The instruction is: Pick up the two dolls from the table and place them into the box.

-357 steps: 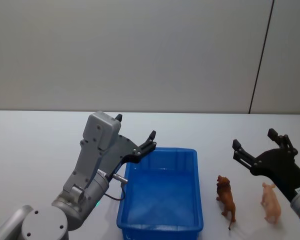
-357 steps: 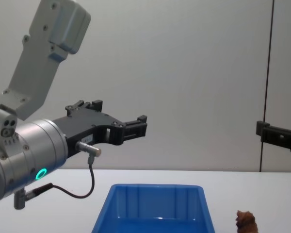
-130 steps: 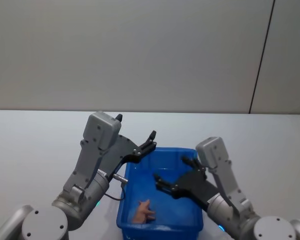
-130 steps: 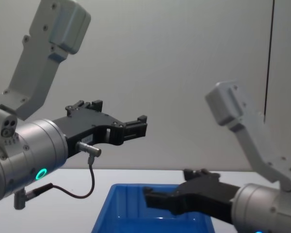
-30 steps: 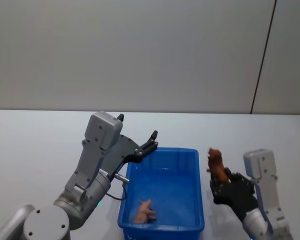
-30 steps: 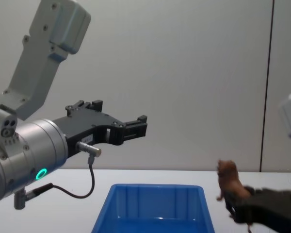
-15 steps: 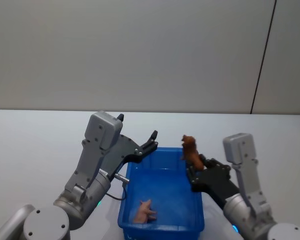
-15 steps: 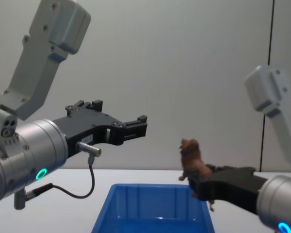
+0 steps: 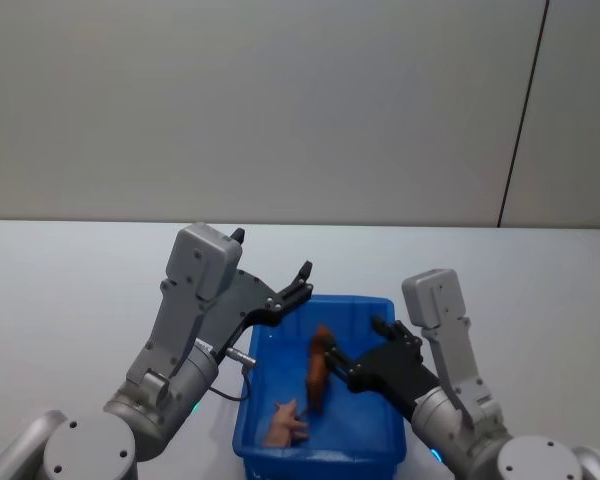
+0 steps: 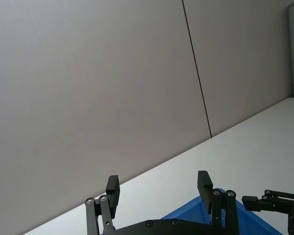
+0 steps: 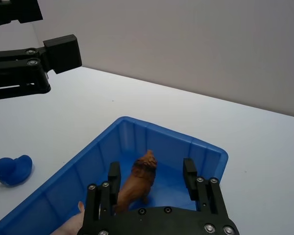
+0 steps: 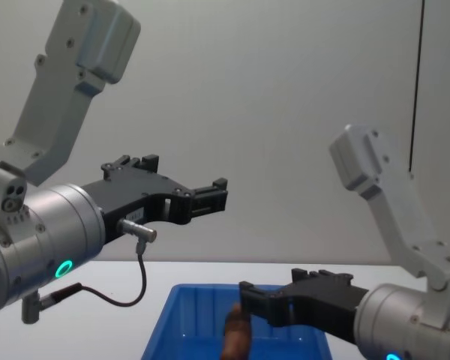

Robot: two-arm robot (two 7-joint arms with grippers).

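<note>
Both tools are open. Right tool (image 11: 151,167) hovers over the box (image 9: 380,305). The brown doll (image 11: 137,183) is loose between its fingers, inside the walls, near the pale doll (image 9: 285,423). Left tool (image 10: 158,180) hangs beside the box. Risk: a low withdrawal could snag the brown doll and drag it out.

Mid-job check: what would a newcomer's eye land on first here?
The brown doll is inside the blue box just off the open right pincer. The peach doll lies in the box's near-left part; the left pincer hovers open above its far-left corner.
</note>
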